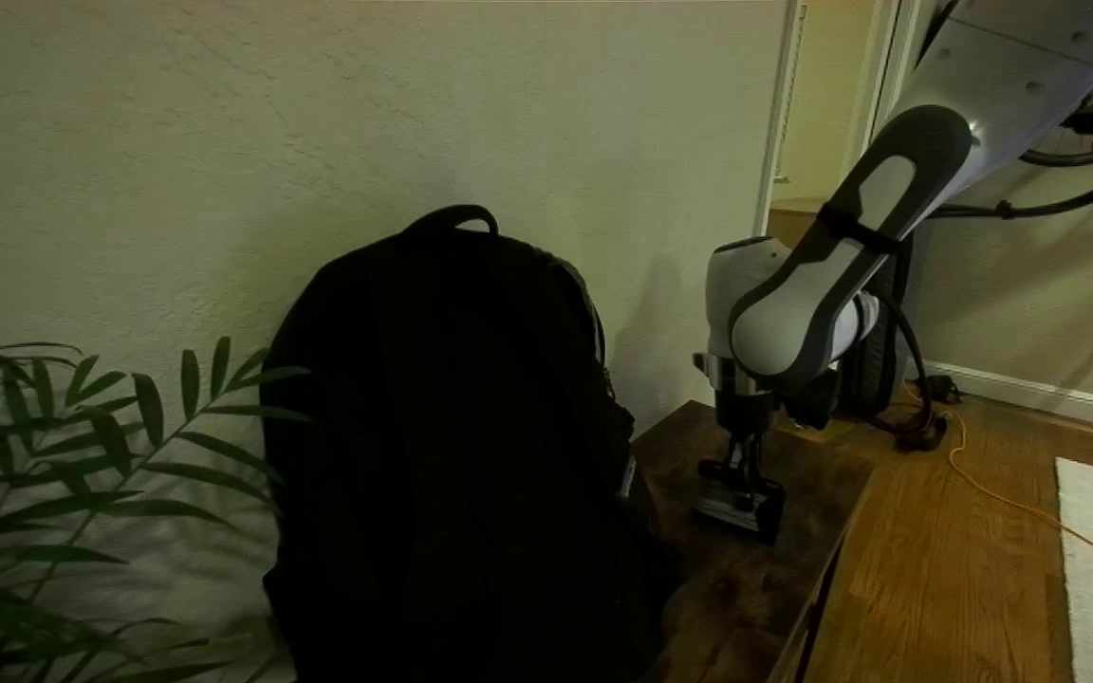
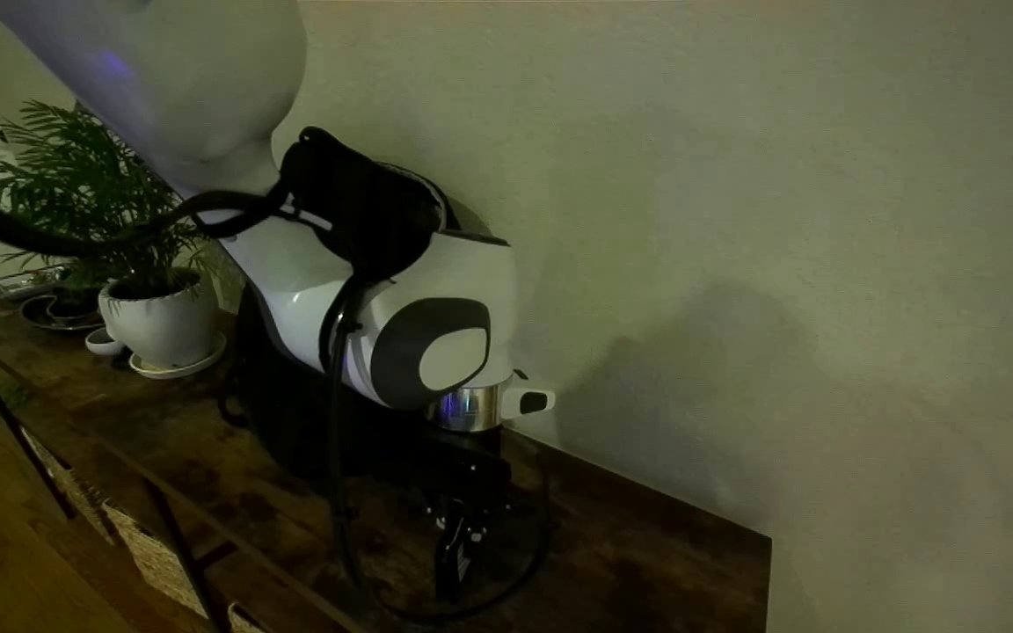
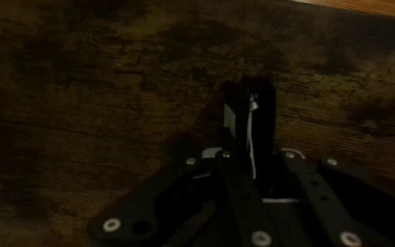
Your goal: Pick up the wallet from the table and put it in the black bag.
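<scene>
Shut on the wallet [image 1: 769, 517], my gripper [image 1: 744, 474] points straight down at the right part of the table [image 1: 698, 607]. In the wrist view the wallet [image 3: 265, 127] stands on edge between the fingers, dark with a thin pale line along it; the gripper [image 3: 254, 151] pinches it from both sides. Its lighter grey face shows in an exterior view. Whether its lower edge touches the table I cannot tell. The large black bag [image 1: 452, 455] stands upright against the wall, left of the gripper; the arm partly covers the bag [image 2: 375, 211] in an exterior view.
A leafy plant [image 1: 110, 455] reaches in beside the bag; its white pot [image 2: 163, 321] stands on the far part of the table. The wall [image 2: 779, 264] runs close behind. Past the table edge, an orange cord [image 1: 1011, 503] lies on the wooden floor.
</scene>
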You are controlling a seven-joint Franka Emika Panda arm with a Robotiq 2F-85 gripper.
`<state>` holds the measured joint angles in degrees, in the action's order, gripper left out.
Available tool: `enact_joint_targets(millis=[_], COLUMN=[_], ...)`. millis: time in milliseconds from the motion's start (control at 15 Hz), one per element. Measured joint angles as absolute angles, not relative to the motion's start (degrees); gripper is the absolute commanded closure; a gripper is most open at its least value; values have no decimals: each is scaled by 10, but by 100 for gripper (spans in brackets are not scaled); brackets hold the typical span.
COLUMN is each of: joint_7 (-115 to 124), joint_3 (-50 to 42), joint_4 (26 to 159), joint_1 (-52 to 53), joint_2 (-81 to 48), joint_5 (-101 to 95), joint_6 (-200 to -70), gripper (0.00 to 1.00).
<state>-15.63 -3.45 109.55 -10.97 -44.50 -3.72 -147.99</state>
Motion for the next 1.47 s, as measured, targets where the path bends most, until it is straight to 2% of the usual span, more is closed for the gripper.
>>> enact_joint_targets(millis=[600,1467], joint_7=[-101,22], joint_3=[-44,-89], joint_4=[1107,1130], joint_1=[-105,-26], joint_2=[-416,-269], joint_5=[-33,-106], joint_6=[-1467,-1382], gripper=[95,95])
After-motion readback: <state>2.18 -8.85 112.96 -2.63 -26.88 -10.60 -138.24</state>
